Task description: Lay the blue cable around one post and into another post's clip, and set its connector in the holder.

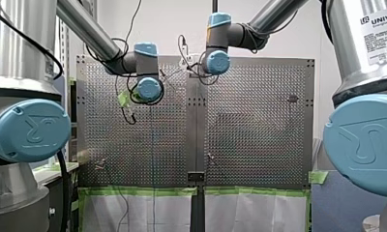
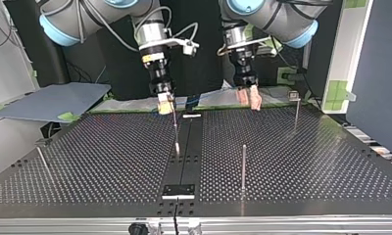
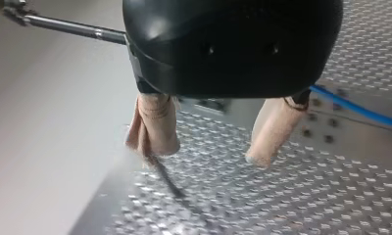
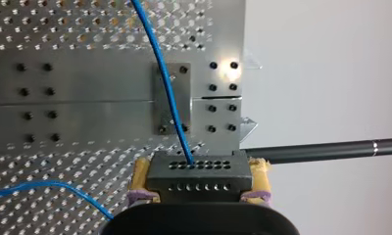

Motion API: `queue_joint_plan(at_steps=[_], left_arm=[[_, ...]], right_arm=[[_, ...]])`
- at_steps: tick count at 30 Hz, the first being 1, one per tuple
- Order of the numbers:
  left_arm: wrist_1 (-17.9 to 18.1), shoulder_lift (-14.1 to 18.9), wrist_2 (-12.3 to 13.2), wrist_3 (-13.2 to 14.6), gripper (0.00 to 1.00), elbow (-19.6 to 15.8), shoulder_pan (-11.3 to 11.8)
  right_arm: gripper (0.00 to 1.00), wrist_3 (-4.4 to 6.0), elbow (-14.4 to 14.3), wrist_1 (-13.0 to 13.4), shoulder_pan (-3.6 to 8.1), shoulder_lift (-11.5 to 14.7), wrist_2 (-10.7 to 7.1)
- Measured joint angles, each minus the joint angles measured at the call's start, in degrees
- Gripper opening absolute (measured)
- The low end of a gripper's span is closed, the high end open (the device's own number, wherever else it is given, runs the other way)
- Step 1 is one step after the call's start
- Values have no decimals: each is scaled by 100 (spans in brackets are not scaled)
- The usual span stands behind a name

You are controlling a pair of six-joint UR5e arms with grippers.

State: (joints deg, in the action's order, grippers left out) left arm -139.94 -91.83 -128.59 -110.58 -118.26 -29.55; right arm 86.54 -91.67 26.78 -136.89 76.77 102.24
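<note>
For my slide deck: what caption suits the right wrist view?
My right gripper, jaws shut, holds the black connector, blue cable trailing over the perforated table.

Silver arm tubes (image 1: 80, 24), blue joint caps (image 1: 29, 129); black cables (image 1: 63, 193); left pincer (image 3: 206, 154) black, beige pads (image 3: 157, 122); right pincer (image 4: 200, 178) yellow pads (image 4: 139, 176).

I am presenting one left gripper (image 2: 248, 100), one right gripper (image 2: 165, 106), one blue cable (image 4: 162, 73), one black connector (image 4: 198, 171), and four posts (image 2: 243, 166) on one perforated table (image 2: 306, 161).

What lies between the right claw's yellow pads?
The dark connector sits there, clamped by my right claw between its yellow pads, with the blue cable running out of it. The right wrist view shows this.
</note>
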Motion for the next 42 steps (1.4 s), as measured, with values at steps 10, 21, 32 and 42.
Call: queue_joint_plan(at_steps=[10, 21, 32, 42], left_arm=[[-495, 495, 123, 292, 100, 496, 341], [-1131, 1118, 733, 178, 100, 1128, 971], [-1757, 728, 1362, 65, 100, 1758, 1600], [-2388, 102, 1989, 129, 100, 2385, 2172]], right_arm=[[12, 9, 528, -528, 2, 0, -28], [12, -77, 1192, -1124, 37, -40, -50], [12, -41, 1767, -1328, 59, -438, -98], [12, 8, 2299, -1379, 135, -653, -129]])
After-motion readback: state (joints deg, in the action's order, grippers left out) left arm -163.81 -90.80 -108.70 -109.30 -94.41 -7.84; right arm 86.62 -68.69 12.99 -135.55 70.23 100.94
